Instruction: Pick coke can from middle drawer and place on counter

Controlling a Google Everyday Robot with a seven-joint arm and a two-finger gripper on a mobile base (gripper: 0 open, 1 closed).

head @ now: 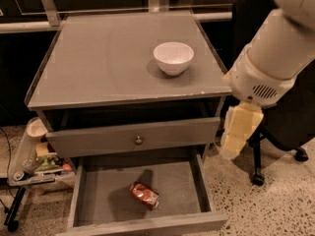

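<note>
The coke can (145, 194) lies on its side on the floor of the open middle drawer (187, 191), a little left of the drawer's middle. The counter (98, 63) is the grey cabinet top above it. My gripper (232, 146) hangs pointing down from the white arm (275, 48) at the right, just outside the cabinet's right side, level with the closed upper drawer. It is above and to the right of the can and holds nothing that I can see.
A white bowl (173, 57) stands on the counter's right half. The closed upper drawer front has a small round knob (139, 140). A black office chair (280, 127) stands behind the arm at right. A cluttered low cart (34, 156) stands at left.
</note>
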